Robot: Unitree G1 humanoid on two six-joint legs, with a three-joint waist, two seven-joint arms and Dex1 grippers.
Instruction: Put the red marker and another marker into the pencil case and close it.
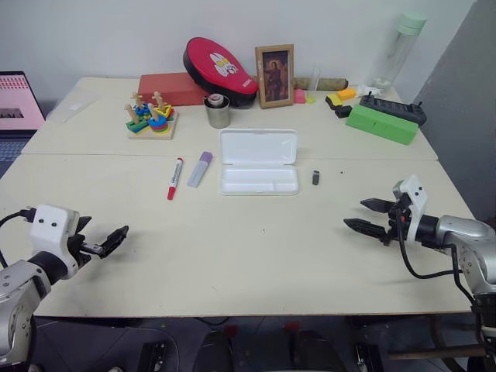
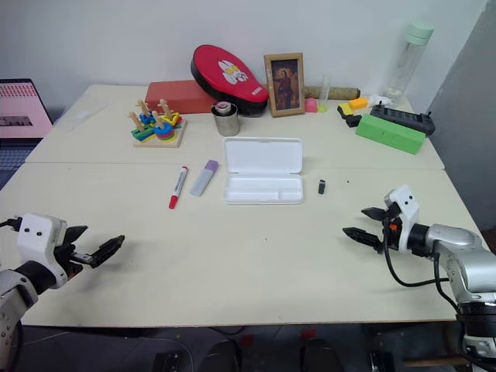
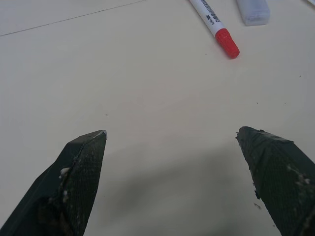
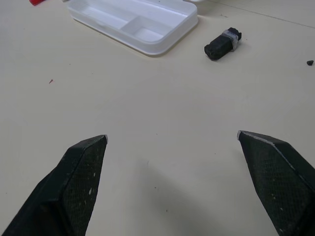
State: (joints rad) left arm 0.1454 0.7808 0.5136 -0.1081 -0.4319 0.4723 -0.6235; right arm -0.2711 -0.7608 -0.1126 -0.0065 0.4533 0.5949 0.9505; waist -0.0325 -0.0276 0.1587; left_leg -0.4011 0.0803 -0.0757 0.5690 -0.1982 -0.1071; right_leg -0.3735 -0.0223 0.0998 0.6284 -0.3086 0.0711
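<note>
**Operator:** Two markers lie side by side on the bench [image 1: 256, 256], just left of the pencil case [image 1: 258, 161]. I see the red marker [image 1: 174, 178] on the outside, red cap toward me, and another marker [image 1: 199, 168], the short lavender one, between it and the case. They are near each other but not touching.

**Partner:** And the case?

**Operator:** It lies open and flat, lid folded back toward the far side, its tray empty. A small black object [image 1: 315, 177] sits just to its right.

**Partner:** What are your hands doing?

**Operator:** My left gripper [image 1: 108, 242] hangs over the near left part of the bench, its fingers [image 3: 81, 172] spread wide with nothing between them. From its wrist I see the red cap and the end of the lavender marker ahead. My right gripper [image 1: 368, 215] is at the near right, fingers [image 4: 78, 177] equally wide and empty, aimed toward the case and the black object.

**Partner:** Anything behind?

**Operator:** A red oval case [image 1: 219, 67], a framed picture [image 1: 275, 75], a metal cup [image 1: 218, 111], a wooden stacking toy [image 1: 151, 116] and a green box [image 1: 381, 124] sit along the far side.
</note>
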